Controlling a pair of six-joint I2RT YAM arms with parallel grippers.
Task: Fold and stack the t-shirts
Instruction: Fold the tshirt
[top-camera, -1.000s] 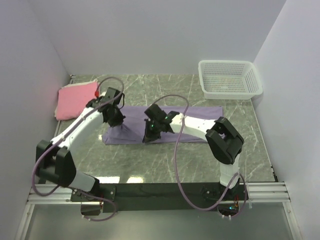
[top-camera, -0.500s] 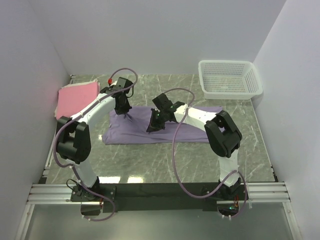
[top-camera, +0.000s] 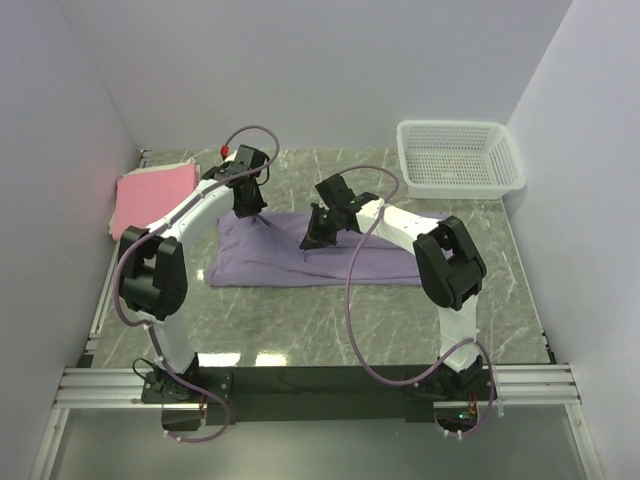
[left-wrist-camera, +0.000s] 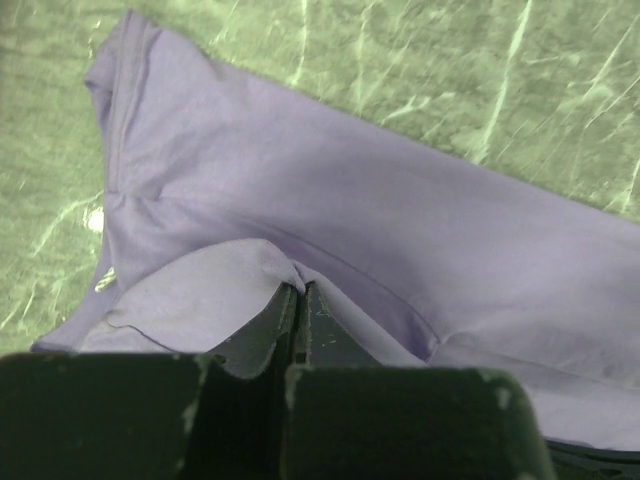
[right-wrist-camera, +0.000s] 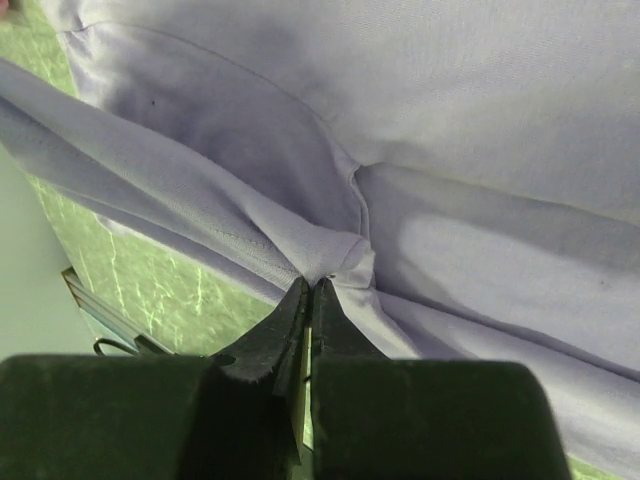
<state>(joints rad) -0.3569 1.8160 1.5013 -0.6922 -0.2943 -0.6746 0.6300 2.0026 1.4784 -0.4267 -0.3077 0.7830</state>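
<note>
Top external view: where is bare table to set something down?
Free: near strip between the purple t-shirt and the arm bases; far strip between the pink t-shirt and the basket. Crowded: the middle, where left fingers and right fingers pinch the purple t-shirt.

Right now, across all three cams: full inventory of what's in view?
lavender t-shirt: 1, lavender-purple, laid across the middle of the table, its upper layer pinched up at two spots
pink t-shirt: 1, pink, folded, far left of the table by the wall
basket: 1, white plastic mesh, far right corner of the table
table: 1, green marbled top, under everything
left gripper: 1, black, shut on a fold of the lavender t-shirt near its left end
right gripper: 1, black, shut on a fold of the lavender t-shirt near its middle
</note>
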